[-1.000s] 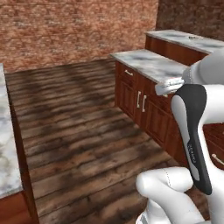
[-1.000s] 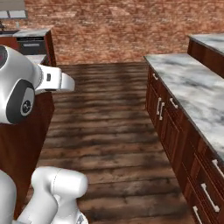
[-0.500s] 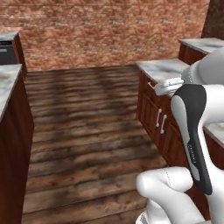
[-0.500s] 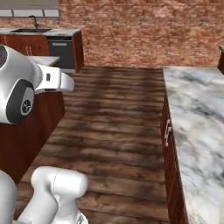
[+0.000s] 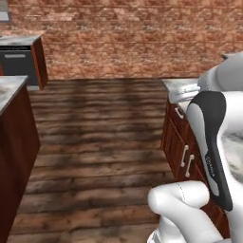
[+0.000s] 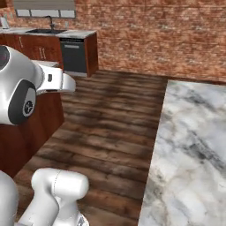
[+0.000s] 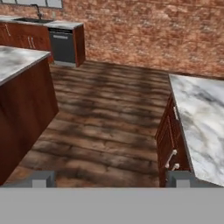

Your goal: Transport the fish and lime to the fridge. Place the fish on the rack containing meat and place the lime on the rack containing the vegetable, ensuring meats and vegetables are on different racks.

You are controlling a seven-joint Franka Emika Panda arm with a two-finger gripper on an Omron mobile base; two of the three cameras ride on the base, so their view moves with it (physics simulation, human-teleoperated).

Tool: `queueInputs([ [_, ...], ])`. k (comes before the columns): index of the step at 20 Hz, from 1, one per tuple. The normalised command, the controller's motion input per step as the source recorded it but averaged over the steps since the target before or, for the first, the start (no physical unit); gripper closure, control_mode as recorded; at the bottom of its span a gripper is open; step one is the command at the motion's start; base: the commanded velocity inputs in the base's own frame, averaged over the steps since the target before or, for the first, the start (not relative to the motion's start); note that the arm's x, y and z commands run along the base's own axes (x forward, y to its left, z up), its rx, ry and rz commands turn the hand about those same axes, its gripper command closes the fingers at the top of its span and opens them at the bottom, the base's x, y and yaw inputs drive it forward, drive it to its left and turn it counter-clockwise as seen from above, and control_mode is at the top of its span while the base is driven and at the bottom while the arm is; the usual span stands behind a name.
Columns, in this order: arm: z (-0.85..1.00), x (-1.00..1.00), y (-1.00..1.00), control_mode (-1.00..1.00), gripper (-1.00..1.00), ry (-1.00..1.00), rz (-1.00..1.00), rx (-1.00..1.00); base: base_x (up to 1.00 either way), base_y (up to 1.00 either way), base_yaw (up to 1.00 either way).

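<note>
The fish, the lime and the fridge with its racks are out of view. In the hand view my gripper (image 7: 111, 180) is open, its two dark fingertips (image 7: 43, 179) set far apart at the bottom, with nothing between them. It looks out over a wooden floor (image 7: 105, 127) towards a brick wall. My white arm (image 5: 209, 142) is folded close above the base.
A marble counter on dark wood cabinets (image 7: 199, 118) (image 6: 190, 145) (image 5: 180, 90) runs along the right. A marble-topped island (image 7: 17, 61) (image 5: 9, 90) stands on the left. At the back left are a dishwasher (image 7: 63, 43) (image 6: 73, 55) (image 5: 19, 64) and a sink (image 6: 44, 31). Open floor lies between.
The whole picture has slid to the right in both base views: the camera has turned left with the base. The dishwasher and sink have come into view. The arm's pose is unchanged.
</note>
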Motion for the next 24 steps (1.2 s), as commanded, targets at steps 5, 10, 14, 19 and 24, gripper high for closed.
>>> queueInputs([
  [5, 0.00, 0.00, 0.00, 1.00, -1.00, 0.00, 0.00, 0.00, 1.00, -0.07, 0.02],
  [10, 0.00, 0.00, 0.00, 1.00, -1.00, 0.00, 0.00, 0.00, 1.00, 0.01, -0.02],
  [14, 0.00, 0.00, 0.00, 1.00, -1.00, 0.00, 0.00, 0.00, 1.00, 0.01, -0.07],
  [19, 0.00, 0.00, 0.00, 1.00, -1.00, 0.00, 0.00, 0.00, 1.00, 0.00, -0.07],
  [24, 0.00, 0.00, 0.00, 1.00, -1.00, 0.00, 0.00, 0.00, 1.00, 0.27, -0.15],
])
